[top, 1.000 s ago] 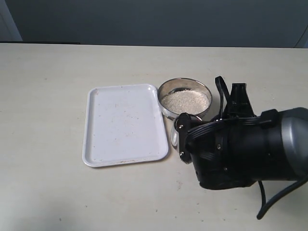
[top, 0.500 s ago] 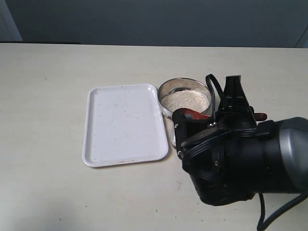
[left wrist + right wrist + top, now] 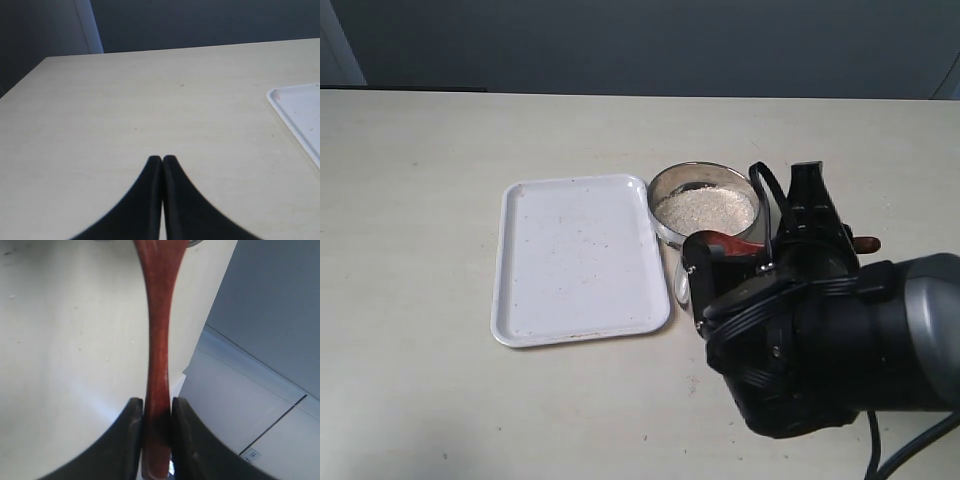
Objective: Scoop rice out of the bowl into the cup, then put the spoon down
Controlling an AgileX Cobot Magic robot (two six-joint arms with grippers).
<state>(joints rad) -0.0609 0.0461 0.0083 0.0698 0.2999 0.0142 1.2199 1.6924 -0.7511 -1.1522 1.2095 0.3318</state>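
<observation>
The steel bowl (image 3: 663, 186) holds a heap of white rice (image 3: 705, 208) and stands right of the tray. Only a sliver of the steel cup (image 3: 676, 283) shows, just in front of the bowl; my right arm hides the rest. My right gripper (image 3: 157, 407) is shut on the handle of the reddish-brown spoon (image 3: 159, 340). In the exterior view the spoon (image 3: 724, 240) lies level by the bowl's near rim, above the cup, its handle end sticking out to the right. I cannot see what the spoon's bowl carries. My left gripper (image 3: 162, 159) is shut and empty over bare table.
A white rectangular tray (image 3: 575, 260) lies left of the bowl and cup, with a few specks on it; its corner (image 3: 300, 112) shows in the left wrist view. My bulky right arm (image 3: 830, 350) covers the table's front right.
My right wrist has turned and shifted, bringing the spoon into sight across the bowl's near rim. Bowl, cup and tray have stayed put.
</observation>
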